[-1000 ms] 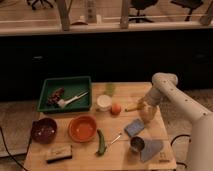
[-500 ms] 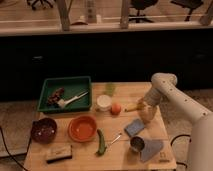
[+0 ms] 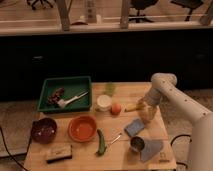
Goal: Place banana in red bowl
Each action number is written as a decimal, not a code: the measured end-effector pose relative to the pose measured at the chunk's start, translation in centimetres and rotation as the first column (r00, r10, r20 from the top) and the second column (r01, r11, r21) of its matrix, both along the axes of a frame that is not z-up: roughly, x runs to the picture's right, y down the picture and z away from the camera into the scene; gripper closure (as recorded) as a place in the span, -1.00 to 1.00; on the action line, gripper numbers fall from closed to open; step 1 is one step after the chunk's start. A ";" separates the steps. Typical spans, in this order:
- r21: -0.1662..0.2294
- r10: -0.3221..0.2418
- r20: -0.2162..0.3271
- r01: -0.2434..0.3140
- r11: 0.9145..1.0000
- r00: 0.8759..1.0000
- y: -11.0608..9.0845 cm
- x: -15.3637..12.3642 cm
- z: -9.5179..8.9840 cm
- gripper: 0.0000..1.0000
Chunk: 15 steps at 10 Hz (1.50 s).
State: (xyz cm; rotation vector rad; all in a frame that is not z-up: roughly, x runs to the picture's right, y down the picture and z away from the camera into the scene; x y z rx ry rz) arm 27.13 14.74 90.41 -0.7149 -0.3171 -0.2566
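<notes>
Yellow banana (image 3: 133, 106) lies on the wooden desk (image 3: 90, 152) just right of the round orange fruit (image 3: 116, 108), with the gripper (image 3: 144, 107) low at its right end; whether the gripper is wide, narrow or holding cannot be told. Risk, as judged: an off-centre grip lets the curved fruit twist out or roll into the orange fruit, and the carry to the red bowl (image 3: 82, 128) passes close over that fruit. Against the earlier frames, arm and objects show no visible change.

Wooden table (image 3: 125, 155) with gripper (image 3: 141, 106) over banana (image 3: 132, 107), red bowl (image 3: 82, 128), green tray (image 3: 65, 94).
</notes>
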 end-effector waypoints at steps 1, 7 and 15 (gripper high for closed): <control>0.001 -0.002 0.000 0.002 1.000 1.000 0.0 0.0 0.0 -0.60; 0.009 -0.015 -0.004 0.015 1.000 1.000 -0.1 0.1 -0.1 -0.60; 0.018 -0.026 -0.010 0.026 0.999 1.000 -0.3 0.4 0.0 -0.60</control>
